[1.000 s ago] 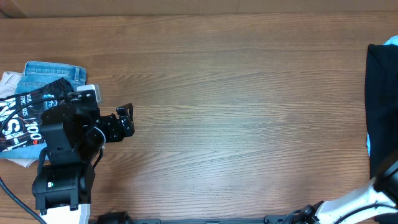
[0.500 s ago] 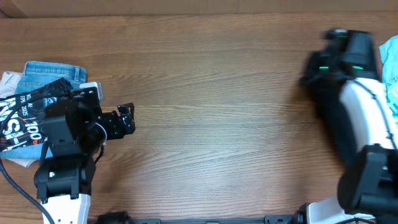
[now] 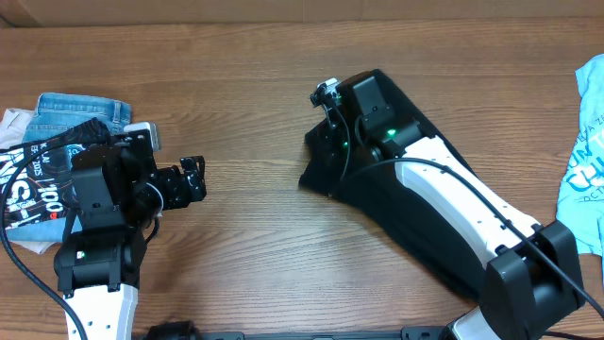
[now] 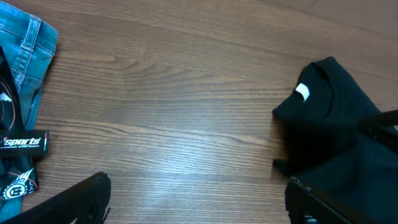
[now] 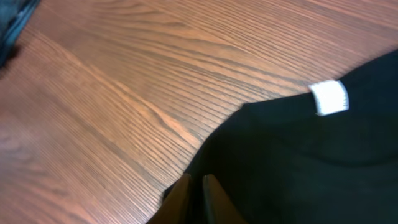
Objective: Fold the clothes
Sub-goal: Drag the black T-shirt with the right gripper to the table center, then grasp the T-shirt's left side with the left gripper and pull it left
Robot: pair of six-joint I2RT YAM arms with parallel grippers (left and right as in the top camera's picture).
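Centrally, a plain black garment is seen in a loose heap on the wooden table, just right of the table's middle and running towards its near right corner. The right arm is stretched across it. The right gripper is held well above the table at the garment's left edge, fingers drawn almost together. A bit of fabric seems to be pinched between them, though that close view is dim. A small white label is shown on the cloth nearby. The left gripper is held over bare wood on the table's left side, fingers spread wide apart. At the table's left edge, blue denim and a black shirt with white lettering are piled. A light-blue printed shirt is seen at the table's right edge.
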